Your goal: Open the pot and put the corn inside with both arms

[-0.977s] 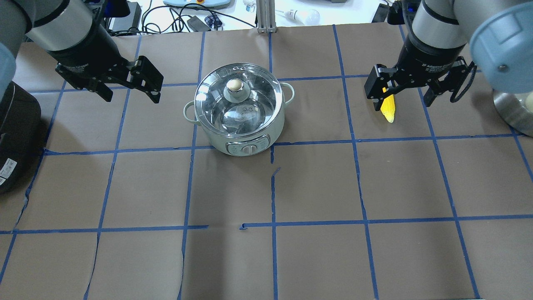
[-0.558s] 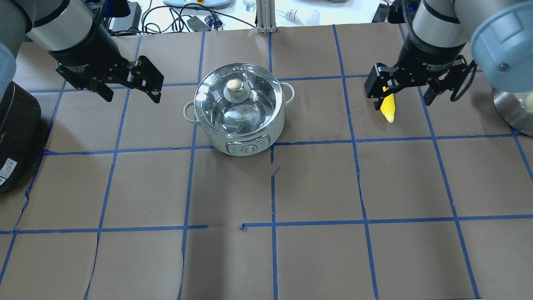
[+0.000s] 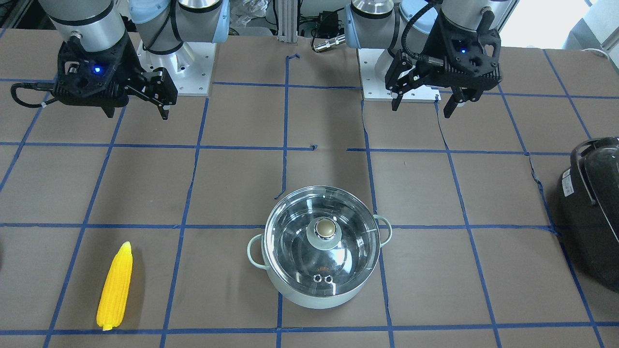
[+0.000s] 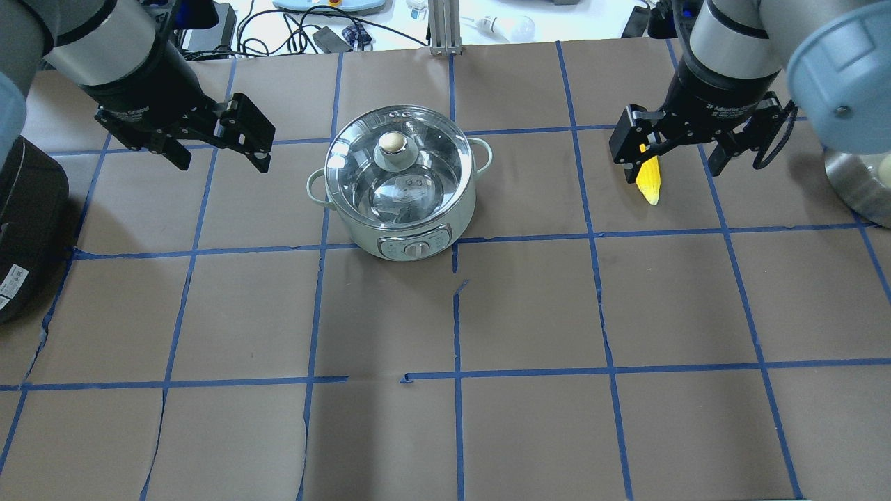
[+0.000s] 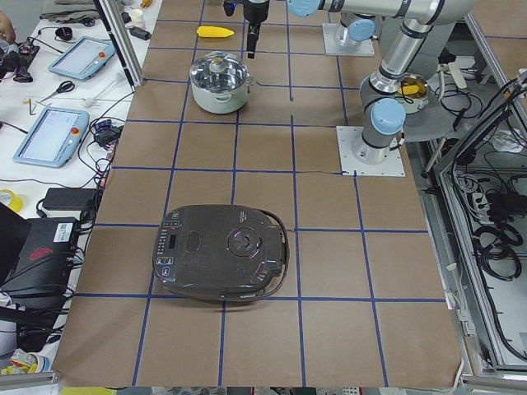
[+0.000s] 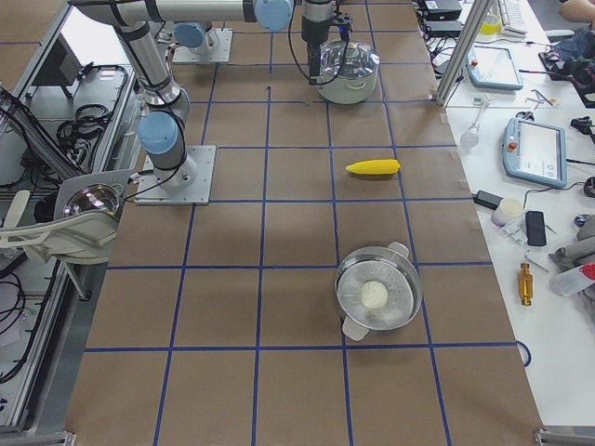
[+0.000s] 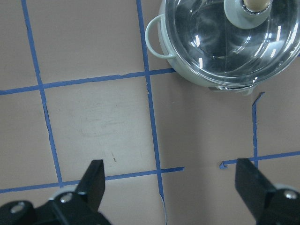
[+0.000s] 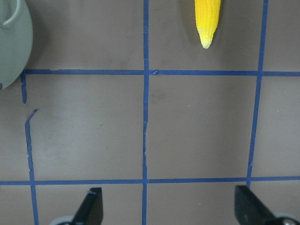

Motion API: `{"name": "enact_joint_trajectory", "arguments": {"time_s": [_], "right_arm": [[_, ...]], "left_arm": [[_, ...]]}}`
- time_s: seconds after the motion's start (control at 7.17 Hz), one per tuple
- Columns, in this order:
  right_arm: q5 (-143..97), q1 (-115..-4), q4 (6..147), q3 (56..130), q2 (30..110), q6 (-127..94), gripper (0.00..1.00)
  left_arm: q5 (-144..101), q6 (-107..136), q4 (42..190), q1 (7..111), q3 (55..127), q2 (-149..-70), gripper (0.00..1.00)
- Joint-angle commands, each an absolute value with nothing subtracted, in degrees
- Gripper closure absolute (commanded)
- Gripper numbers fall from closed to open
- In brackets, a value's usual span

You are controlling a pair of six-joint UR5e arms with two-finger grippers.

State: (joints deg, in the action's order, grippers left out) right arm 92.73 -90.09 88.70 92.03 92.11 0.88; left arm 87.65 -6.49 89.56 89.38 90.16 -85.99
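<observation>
The pale green pot point(image 4: 362, 235) stands on the table's far middle with its glass lid point(image 4: 424, 163) on, the lid's knob point(image 4: 392, 142) on top. The yellow corn point(image 4: 650, 181) lies on the table to its right, also seen in the front view point(image 3: 116, 286). My left gripper point(image 4: 221, 158) is open and empty, raised to the left of the pot; in its wrist view point(image 7: 171, 187) the pot point(image 7: 187, 70) is ahead. My right gripper point(image 4: 672, 165) is open and empty, raised short of the corn; the corn's tip point(image 8: 206, 28) shows in its wrist view.
A black rice cooker point(image 4: 24, 223) sits at the table's left end. A steel pot point(image 6: 376, 297) with a white lump inside stands at the right end, beyond the corn. Blue tape lines grid the brown table cover. Cables and tools lie beyond the far edge.
</observation>
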Motion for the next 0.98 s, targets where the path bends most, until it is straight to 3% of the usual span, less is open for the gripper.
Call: {"name": "enact_joint_trajectory", "arguments": {"time_s": [0.0, 0.28, 0.84], "right_arm": [[92.6, -90.1, 88.7, 92.1, 92.1, 0.9, 0.0], [92.5, -90.1, 88.7, 91.9, 92.1, 1.0, 0.0], [94.7, -89.1, 92.4, 92.1, 89.0, 0.6, 0.0]], "left_arm": [[88.1, -6.8, 89.7, 89.6, 89.7, -87.4, 0.0], [87.4, -5.5, 90.1, 90.3, 87.2, -89.6, 0.0], [88.1, 4.3, 81.9, 100.1, 76.1, -104.7, 0.0]]}}
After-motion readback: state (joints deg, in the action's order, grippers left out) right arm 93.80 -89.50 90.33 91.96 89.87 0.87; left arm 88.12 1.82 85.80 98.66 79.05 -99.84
